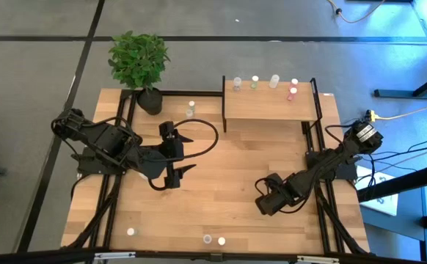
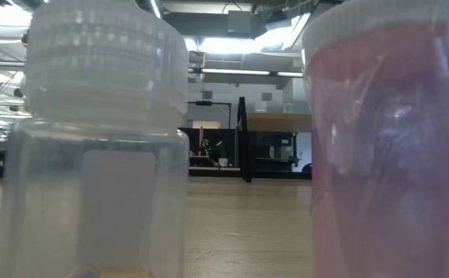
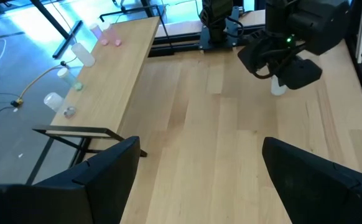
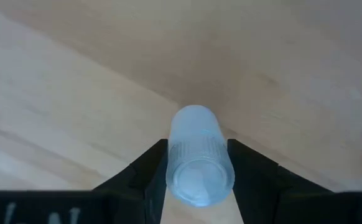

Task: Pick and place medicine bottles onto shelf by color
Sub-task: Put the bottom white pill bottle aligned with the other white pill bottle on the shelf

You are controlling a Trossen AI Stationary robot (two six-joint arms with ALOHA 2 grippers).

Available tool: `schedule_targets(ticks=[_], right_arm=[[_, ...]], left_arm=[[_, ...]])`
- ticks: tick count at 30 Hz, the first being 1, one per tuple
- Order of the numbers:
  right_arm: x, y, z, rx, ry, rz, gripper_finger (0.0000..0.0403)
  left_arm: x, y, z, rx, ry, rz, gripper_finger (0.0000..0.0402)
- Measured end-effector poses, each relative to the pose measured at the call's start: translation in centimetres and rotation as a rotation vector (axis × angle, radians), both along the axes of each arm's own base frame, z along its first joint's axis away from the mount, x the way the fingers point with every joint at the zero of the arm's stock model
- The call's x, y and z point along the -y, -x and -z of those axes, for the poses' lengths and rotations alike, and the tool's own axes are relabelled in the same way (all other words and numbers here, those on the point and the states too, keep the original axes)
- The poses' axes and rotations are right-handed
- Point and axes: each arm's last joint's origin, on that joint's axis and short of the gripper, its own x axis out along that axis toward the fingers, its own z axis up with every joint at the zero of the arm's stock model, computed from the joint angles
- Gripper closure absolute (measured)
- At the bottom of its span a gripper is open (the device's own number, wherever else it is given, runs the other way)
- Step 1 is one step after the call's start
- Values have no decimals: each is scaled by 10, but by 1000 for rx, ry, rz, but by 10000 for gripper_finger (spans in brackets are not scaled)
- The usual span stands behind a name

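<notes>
Right gripper [image 4: 196, 165] pinches a bluish-capped bottle [image 4: 198, 158] at its cap, low over the surface [image 1: 228, 191]; we judge it light, stiff, slippery. Left gripper [image 1: 178, 152] waits, spread.

About 11 bottles [image 1: 274, 81], 1 shelf [image 1: 268, 108], 1 plant [image 1: 139, 60], 2 arms.

The right gripper [image 1: 266, 202] is low by the table's [image 1: 221, 176] right side, fingers pinching a bottle [image 4: 199, 165]. The left gripper [image 1: 186, 152] waits open mid-table.
</notes>
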Motion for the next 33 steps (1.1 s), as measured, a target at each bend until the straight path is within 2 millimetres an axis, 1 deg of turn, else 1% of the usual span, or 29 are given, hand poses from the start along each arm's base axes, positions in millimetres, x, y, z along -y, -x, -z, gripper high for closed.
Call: schedule_targets(ticks=[3, 7, 12, 15, 17, 21, 26, 30, 33], right_arm=[[-4, -5, -11, 21, -15, -1, 253], [-8, -11, -33, 31, -20, -21, 253], [-15, -21, -78, 94, -60, -49, 250], [-14, -23, -105, 121, -39, -56, 252], [-9, -21, -122, 103, -24, -61, 253], [8, -21, -155, 80, -1, -47, 252], [40, -23, -192, 85, 23, -52, 252], [69, -33, -215, 191, 28, -75, 252], [95, -37, -229, 256, 83, -60, 252]], left_arm=[[0, 0, 0, 0, 0, 0, 67], [0, 0, 0, 0, 0, 0, 67], [0, 0, 0, -2, -5, 3, 67], [0, 0, 0, -2, -5, 3, 67], [0, 0, 0, -2, -7, 4, 67], [-3, -2, -1, 10, -13, -1, 67], [-3, -4, -4, 58, 20, -48, 67], [-7, -4, -5, 95, 0, -127, 67], [-8, -4, -6, 130, -29, -197, 67]])
